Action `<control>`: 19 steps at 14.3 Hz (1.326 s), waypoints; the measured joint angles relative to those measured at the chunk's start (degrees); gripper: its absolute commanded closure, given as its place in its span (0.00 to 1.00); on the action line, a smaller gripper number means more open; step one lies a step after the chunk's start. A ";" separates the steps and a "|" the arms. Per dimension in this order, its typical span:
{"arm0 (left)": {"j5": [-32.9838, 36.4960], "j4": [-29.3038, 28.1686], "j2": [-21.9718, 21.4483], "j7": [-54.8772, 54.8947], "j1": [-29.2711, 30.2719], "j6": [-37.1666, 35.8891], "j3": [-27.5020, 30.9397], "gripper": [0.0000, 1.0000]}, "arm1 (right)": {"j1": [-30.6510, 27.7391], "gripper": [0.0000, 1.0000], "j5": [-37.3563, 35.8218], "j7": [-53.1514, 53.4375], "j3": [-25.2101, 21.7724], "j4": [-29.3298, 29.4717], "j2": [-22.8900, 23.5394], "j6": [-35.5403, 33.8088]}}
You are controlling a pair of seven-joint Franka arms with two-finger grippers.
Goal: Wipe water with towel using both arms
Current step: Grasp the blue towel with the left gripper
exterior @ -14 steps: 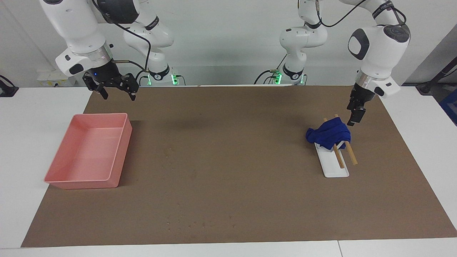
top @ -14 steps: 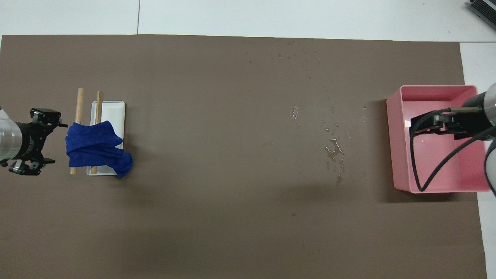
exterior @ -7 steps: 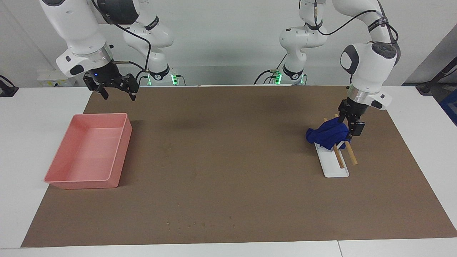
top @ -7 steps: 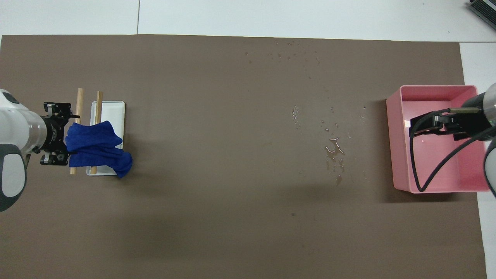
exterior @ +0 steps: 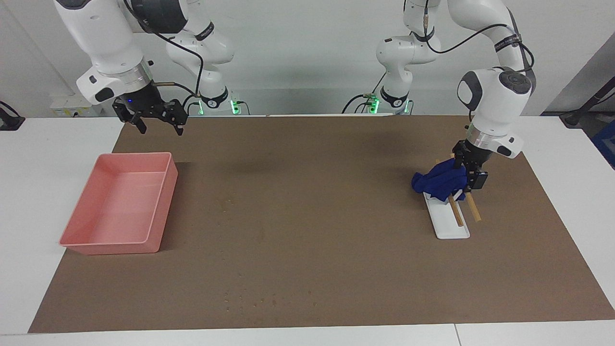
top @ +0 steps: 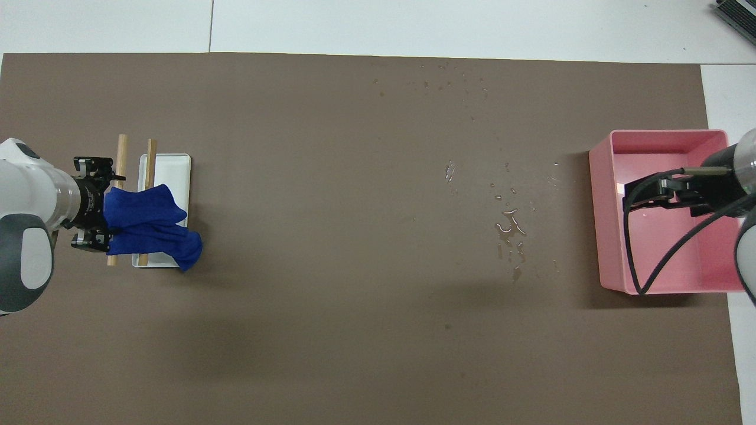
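Step in hand, judged: grasping small royal-blue bunched cloth towel (exterior: 441,180).

Close on thick fold, not on wooden sticks (exterior: 473,207) underneath; lift straight up, clear of white rectangular tray (exterior: 450,228).

Left end effector (exterior: 470,171) spread wide, around towel's edge, nothing gripped yet.

Towel draped over sticks and tray, toward left arm's end of brown-covered surface (exterior: 312,230).

Right end effector (exterior: 156,117) spread, empty, waiting over pink plastic bin (exterior: 161,202).

Water droplets (top: 509,227) well apart from towel, near bin.

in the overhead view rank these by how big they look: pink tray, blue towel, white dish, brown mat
1. brown mat
2. pink tray
3. blue towel and white dish: look alike; the towel hides part of the dish, so no ranking.
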 measured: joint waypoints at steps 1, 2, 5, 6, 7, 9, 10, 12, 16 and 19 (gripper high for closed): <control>0.00 -0.13 0.00 -0.23 0.00 0.00 -0.02 0.00 | 0.00 0.00 0.00 0.00 0.00 0.00 -0.01 0.00; 0.00 -0.16 0.00 -0.52 -0.03 0.00 -0.06 0.00 | 0.00 0.00 0.00 0.00 0.00 -0.01 -0.02 0.00; 0.00 -0.68 0.02 -1.12 -0.26 0.00 -0.40 0.00 | 0.00 0.00 0.00 0.00 0.00 -0.04 -0.03 0.00; 0.00 -0.81 0.06 -1.21 -0.27 0.00 -0.48 0.00 | 0.00 0.00 0.00 0.00 0.00 -0.04 -0.03 0.00; 0.00 -0.85 0.07 -1.23 -0.27 0.00 -0.49 0.04 | 0.00 0.00 0.00 0.00 0.00 -0.04 -0.03 0.00; 0.00 -0.86 0.07 -1.26 -0.27 0.00 -0.49 0.25 | -0.01 0.00 0.00 0.00 0.00 -0.04 -0.03 0.00; 0.00 -0.86 0.07 -1.27 -0.27 0.00 -0.48 0.47 | -0.01 0.00 0.00 0.00 0.00 -0.04 -0.03 0.00; 0.00 -0.86 0.07 -1.28 -0.27 0.00 -0.48 0.87 | -0.02 0.00 0.00 0.00 0.00 -0.05 -0.03 0.00; -0.02 -0.08 0.38 -1.28 -0.33 1.69 -0.64 1.00 | -0.11 0.00 0.00 0.00 0.00 -0.05 -0.03 0.00; -0.02 1.53 1.24 -1.28 -0.37 -0.07 -0.66 1.00 | -0.12 0.00 0.00 0.00 0.00 -0.08 -0.03 0.00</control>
